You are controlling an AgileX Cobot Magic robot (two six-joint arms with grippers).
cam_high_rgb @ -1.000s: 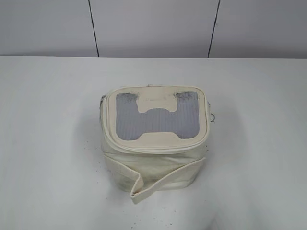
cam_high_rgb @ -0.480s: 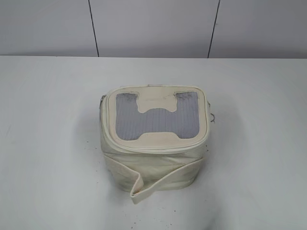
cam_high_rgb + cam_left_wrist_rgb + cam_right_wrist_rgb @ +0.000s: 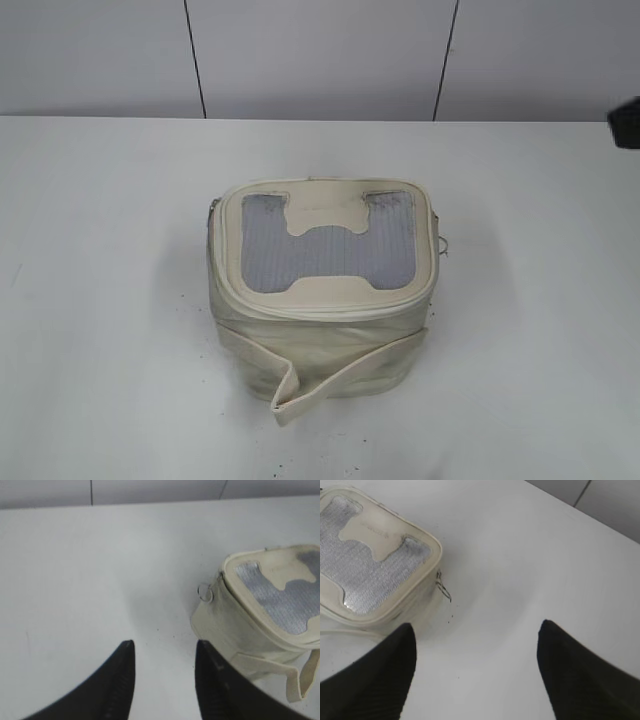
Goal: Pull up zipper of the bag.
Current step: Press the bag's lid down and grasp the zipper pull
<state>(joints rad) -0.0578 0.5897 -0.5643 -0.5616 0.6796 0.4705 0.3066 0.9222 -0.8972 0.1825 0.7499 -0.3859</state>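
Note:
A cream box-shaped bag (image 3: 320, 290) with a grey mesh lid stands on the white table, a loose strap hanging at its front. It also shows in the left wrist view (image 3: 265, 610) and the right wrist view (image 3: 370, 560). A metal ring pull (image 3: 205, 593) hangs at the bag's left side; a thin wire pull (image 3: 444, 591) hangs at its right side. My left gripper (image 3: 164, 647) is open and empty over bare table, left of the bag. My right gripper (image 3: 477, 630) is open wide and empty, right of the bag. A dark bit of the right arm (image 3: 625, 122) enters at the right edge.
The white table (image 3: 100, 250) spreads all around the bag. A grey panelled wall (image 3: 320, 55) stands behind the table's far edge.
A dark part of the right arm has come into the exterior view at the right edge. The bag has not moved.

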